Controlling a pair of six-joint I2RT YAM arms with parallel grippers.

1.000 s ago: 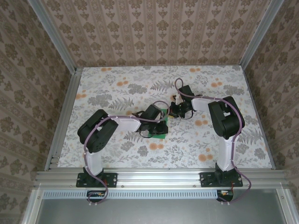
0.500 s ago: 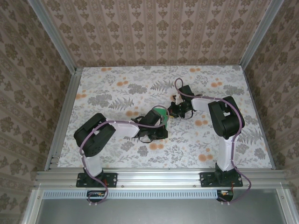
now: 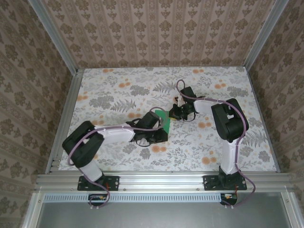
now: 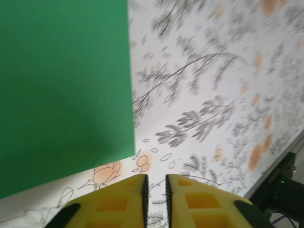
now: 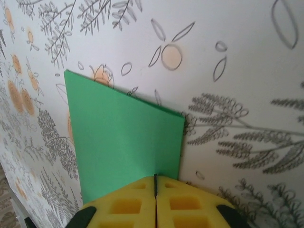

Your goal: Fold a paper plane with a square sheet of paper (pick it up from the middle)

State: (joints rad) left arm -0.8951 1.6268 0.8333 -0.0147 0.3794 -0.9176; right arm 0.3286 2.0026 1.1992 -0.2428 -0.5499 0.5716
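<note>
- Overhead view: two robot arms are reaching inward over a floral table (image 3: pixel 114 90); a green paper (image 3: pixel 163 119) is sitting between their tips, near the table's centre.
- L gripper (image 4: pixel 156 183): yellow fingers (image 4: pixel 118 202) are standing a slim crack apart w/ nothing between them; they are hovering just short of the paper's (image 4: pixel 61 85) near edge, not touching it.
- From the L wrist, the paper is showing as a flat, plain green sheet w/ two straight edges & one corner in view; floral table is spreading to the right.
- R gripper (image 5: pixel 155 183): fingers are pressing together, seam closed; they are apparently pinching the paper (image 5: pixel 123 142) at its edge, close to a corner.
- From the R wrist, the paper is casting a thin shadow along its far edge, so it is sitting slightly off the table there.
</note>
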